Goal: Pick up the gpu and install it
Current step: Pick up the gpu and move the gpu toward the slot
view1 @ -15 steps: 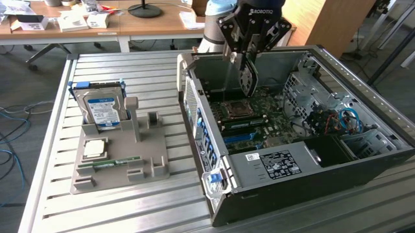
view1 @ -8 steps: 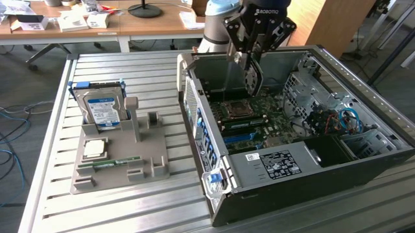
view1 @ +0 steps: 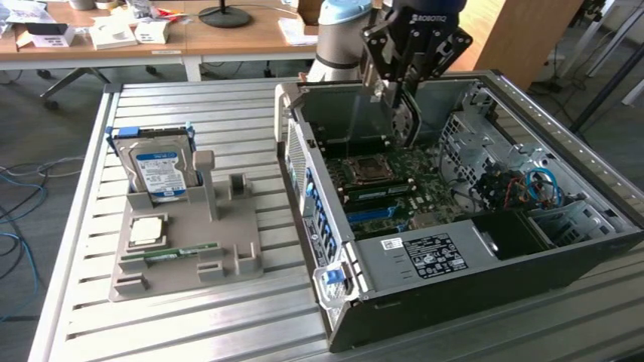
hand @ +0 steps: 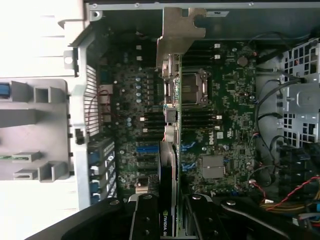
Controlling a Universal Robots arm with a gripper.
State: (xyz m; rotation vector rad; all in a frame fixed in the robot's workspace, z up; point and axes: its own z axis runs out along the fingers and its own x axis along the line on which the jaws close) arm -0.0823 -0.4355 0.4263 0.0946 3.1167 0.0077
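Two black fingers (hand: 146, 217) of the gripper (hand: 172, 200) pinch the thin dark edge-on gpu (hand: 170, 100), its silver metal bracket (hand: 178, 30) beyond their tips, above the green motherboard (hand: 225, 100); it should hang upright; its edge should run square to the board.

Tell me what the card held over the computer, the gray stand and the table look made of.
The gpu: edge-on, a thin dark circuit board, with a bare silver bracket that looks like stamped sheet metal. The gray stand: matte, uniform, blocky, probably plastic, maybe printed. The table: ribbed, brushed silver slats, likely aluminium.
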